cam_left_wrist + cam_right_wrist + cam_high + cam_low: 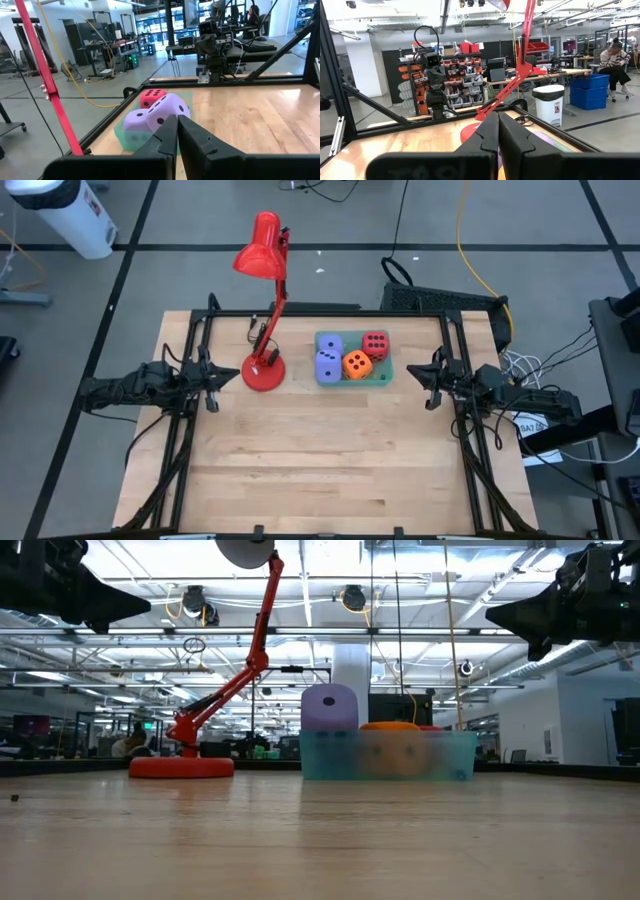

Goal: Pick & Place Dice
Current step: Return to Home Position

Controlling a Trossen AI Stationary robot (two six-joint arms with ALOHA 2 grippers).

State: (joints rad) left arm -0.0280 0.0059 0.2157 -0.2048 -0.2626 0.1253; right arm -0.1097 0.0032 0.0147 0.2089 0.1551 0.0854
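Note:
Four dice sit in a shallow green tray (381, 377) at the table's far middle: two lavender (329, 343) (327, 365), one orange (357, 364), one red (375, 344). In the low view one lavender die (330, 707) rises above the tray wall (390, 755) and the orange die (390, 726) shows just over it. My left gripper (222, 375) is shut and hovers left of the lamp base. My right gripper (415, 375) is shut and hovers just right of the tray. Both are raised off the table. The left wrist view shows lavender dice (167, 110) and the red die (152, 96) ahead of the shut fingers (177, 132).
A red desk lamp stands on its round base (264, 370) left of the tray, its stem leaning toward the far edge and its head (258, 250) beyond the table. Black frame rails run along both sides. Bare wood fills the table's near half (320, 460).

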